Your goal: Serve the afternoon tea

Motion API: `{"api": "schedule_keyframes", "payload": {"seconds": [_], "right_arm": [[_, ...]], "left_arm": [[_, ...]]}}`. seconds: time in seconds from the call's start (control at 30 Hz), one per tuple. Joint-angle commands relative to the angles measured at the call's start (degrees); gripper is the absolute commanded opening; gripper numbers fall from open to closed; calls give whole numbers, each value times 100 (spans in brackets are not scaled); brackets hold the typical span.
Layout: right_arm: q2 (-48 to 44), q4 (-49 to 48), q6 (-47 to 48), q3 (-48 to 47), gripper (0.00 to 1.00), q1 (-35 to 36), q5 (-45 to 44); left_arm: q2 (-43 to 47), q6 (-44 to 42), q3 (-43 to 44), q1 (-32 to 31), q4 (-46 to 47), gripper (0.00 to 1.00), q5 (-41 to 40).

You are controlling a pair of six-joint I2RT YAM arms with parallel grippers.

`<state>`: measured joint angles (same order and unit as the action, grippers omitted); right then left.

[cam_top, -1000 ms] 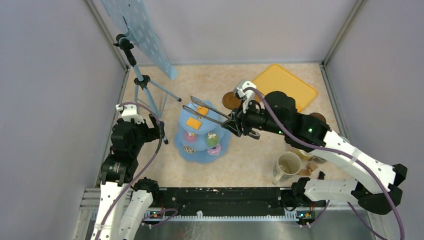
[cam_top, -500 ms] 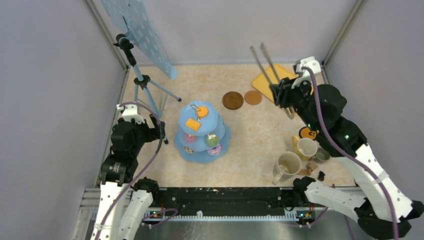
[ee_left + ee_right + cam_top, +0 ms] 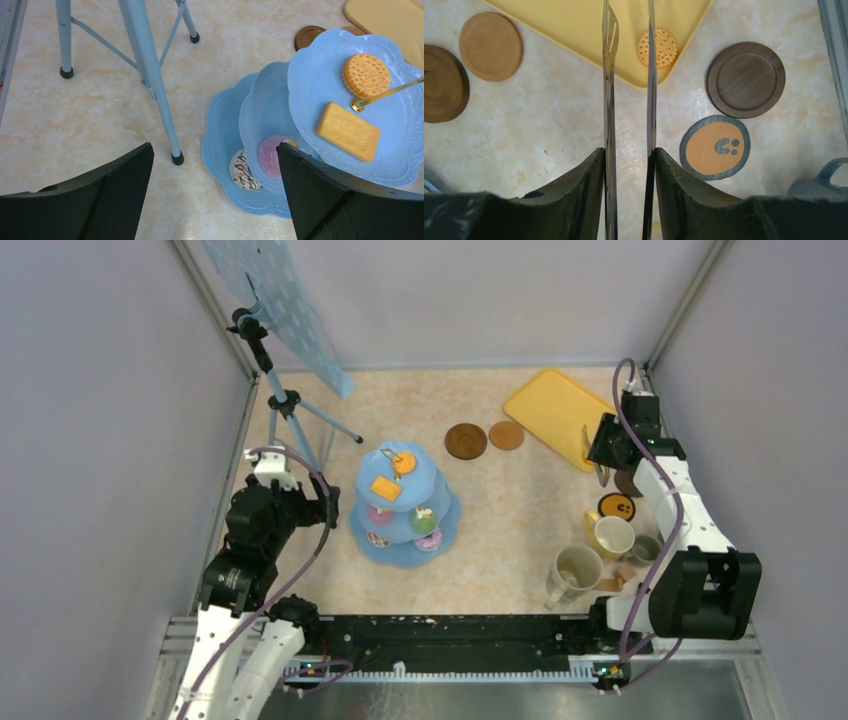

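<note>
Right wrist: right gripper [image 3: 629,155] clamps metal tongs [image 3: 610,75], blades narrowly apart, pointing toward a round dimpled orange biscuit [image 3: 657,48] cornered on the yellow tray [image 3: 564,20].

A flat yellow tray [image 3: 560,410] lay at the far right. The metal tongs [image 3: 610,75] pointed over its near corner. A blue three-tier stand [image 3: 312,85] stood mid-table, with a blue tripod [image 3: 285,405] far left carrying a dotted board [image 3: 275,300].
</note>
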<state>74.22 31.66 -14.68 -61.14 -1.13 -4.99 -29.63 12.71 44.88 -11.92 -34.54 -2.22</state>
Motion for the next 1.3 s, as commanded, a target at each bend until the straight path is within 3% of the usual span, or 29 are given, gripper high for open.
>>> {"api": "schedule_keyframes", "payload": {"seconds": [0.0,0.5,1.27], "right_arm": [[172,-40,-369,-282,41,-106,60],[476,108,-343,-412,48,-361,-28],[657,26,-176,-125,48,-494,89]], "left_arm": [[28,-43,29,-230,282,99,-126],[46,12,11,-668,271,99,-341],[2,21,9,-680,273,99,-385]]}}
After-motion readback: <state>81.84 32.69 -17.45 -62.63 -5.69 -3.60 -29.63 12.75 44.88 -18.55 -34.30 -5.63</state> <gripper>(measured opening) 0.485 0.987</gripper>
